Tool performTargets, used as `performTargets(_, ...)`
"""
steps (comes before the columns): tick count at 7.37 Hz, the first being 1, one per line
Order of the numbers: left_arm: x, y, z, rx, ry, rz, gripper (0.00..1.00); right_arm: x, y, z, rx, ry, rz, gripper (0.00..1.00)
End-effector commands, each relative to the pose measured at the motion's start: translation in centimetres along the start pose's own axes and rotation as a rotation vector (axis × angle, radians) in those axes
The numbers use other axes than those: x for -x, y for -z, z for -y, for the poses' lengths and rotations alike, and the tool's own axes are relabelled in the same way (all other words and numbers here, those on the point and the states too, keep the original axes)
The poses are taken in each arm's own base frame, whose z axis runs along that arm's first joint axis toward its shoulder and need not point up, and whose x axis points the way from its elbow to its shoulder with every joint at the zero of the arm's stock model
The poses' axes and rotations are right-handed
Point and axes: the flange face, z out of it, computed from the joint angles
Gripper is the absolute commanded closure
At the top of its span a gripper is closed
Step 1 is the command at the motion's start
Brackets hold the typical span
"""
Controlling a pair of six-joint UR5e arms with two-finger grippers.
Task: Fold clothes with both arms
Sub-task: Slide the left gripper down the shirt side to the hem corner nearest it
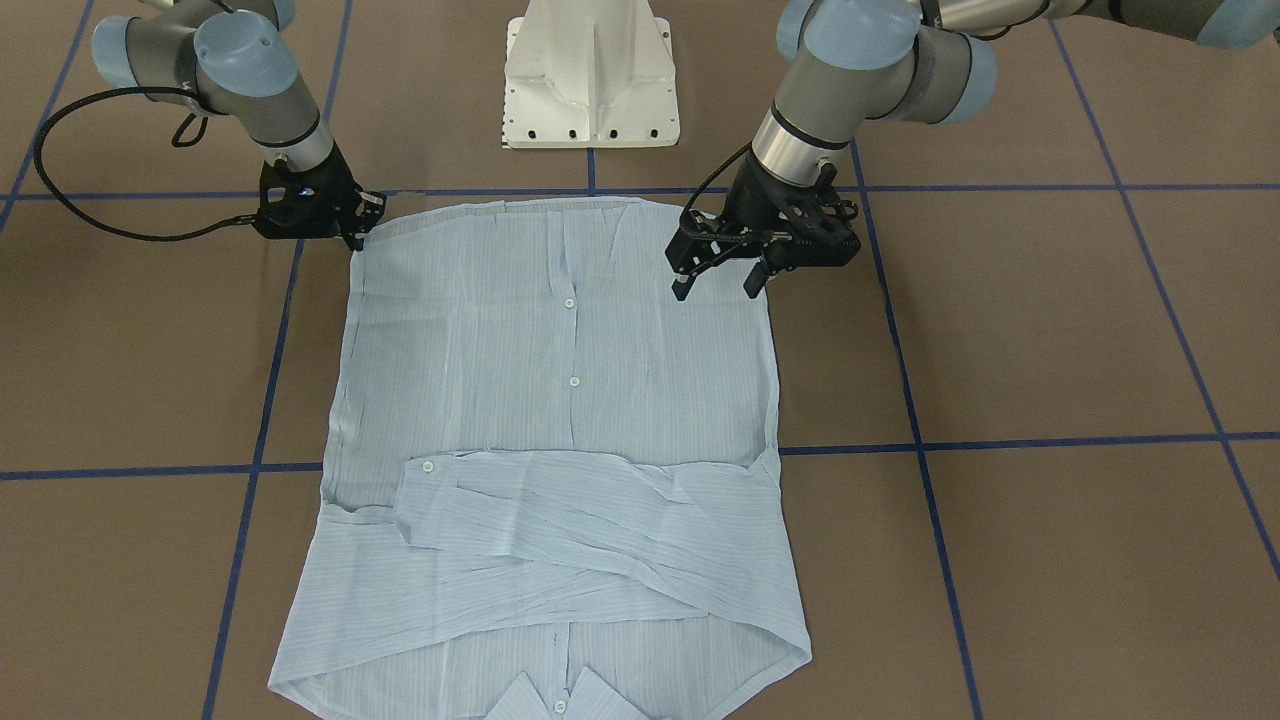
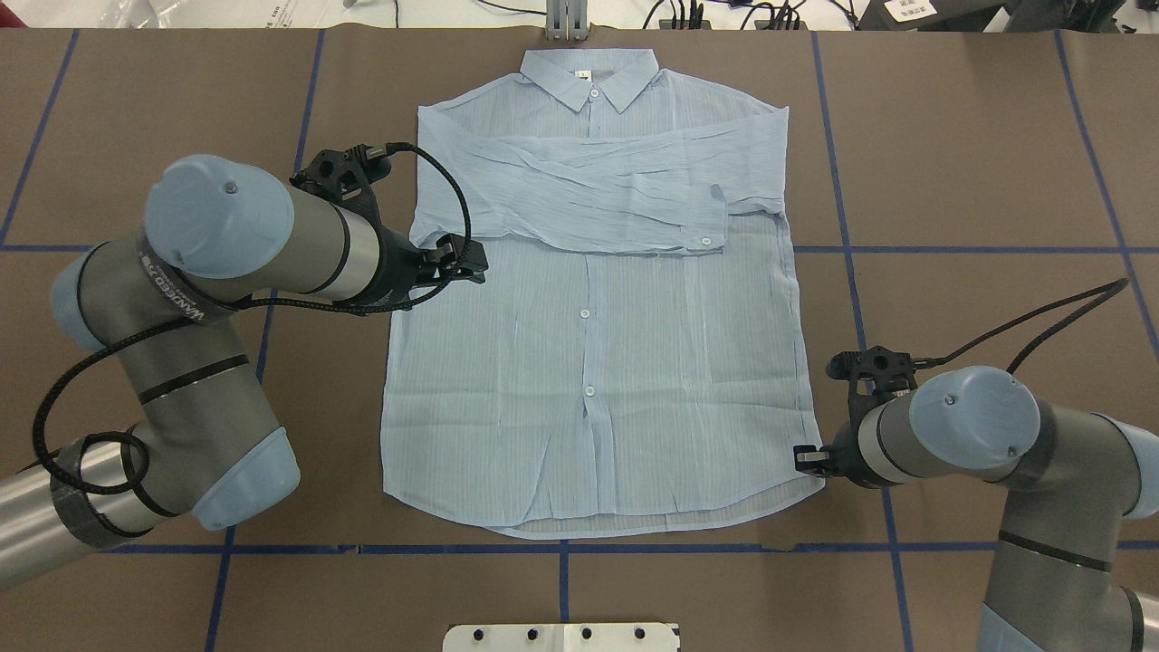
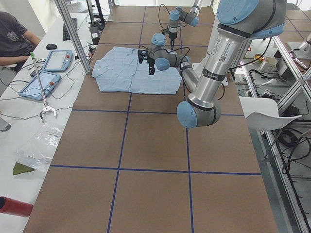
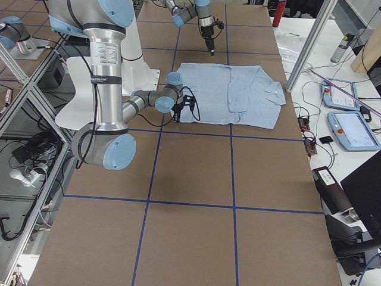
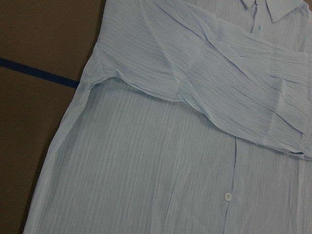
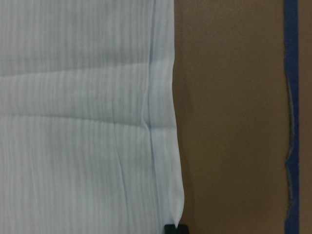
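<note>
The pale blue striped shirt [image 1: 560, 400] [image 2: 598, 362] lies flat, front up, on the brown table. Both sleeves are folded across the chest, and the collar [image 2: 589, 77] points away from the robot. My left gripper [image 1: 716, 285] [image 2: 475, 265] hovers open above the shirt's left side and holds nothing. The left wrist view shows the shirt [image 5: 170, 161] below, near the armpit, and some of the table. My right gripper [image 1: 358, 222] [image 2: 809, 457] is low at the hem's right corner. In the right wrist view the side seam [image 6: 163, 122] runs into a black fingertip [image 6: 176, 229], which looks shut on the cloth.
The white pedestal base [image 1: 590, 80] [image 2: 561, 637] stands just behind the hem. Blue tape lines [image 1: 1000, 442] cross the table. Beyond the collar end, a side bench holds tablets [image 3: 60, 60] and cables, with a person [image 3: 12, 36] seated there.
</note>
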Motion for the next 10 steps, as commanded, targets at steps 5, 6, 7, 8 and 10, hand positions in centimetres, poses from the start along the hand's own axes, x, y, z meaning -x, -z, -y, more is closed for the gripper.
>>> performTargets(5,4.9,-3.6,-5.8,0.031,0.042,0.093,0.01,0.8,2.0,0.1,-0.017,-0.040,0.038,1.00)
performTargets(6,5.4,-4.8,-9.0,0.061,0.071,0.112,0.01,0.9,2.1,0.1,-0.017,-0.047,0.041,1.00)
performTargets(7,6.1,-5.4,-11.7,0.073,0.077,0.136,0.02,0.9,2.1,0.1,-0.014,-0.047,0.042,1.00)
performTargets(8,6.7,-5.8,-13.7,0.082,0.082,0.196,0.03,0.9,2.2,0.0,-0.013,-0.047,0.045,1.00)
performTargets(10,7.2,-5.8,-14.8,0.091,0.080,0.265,0.06,1.2,2.7,0.0,-0.017,-0.044,0.055,1.00)
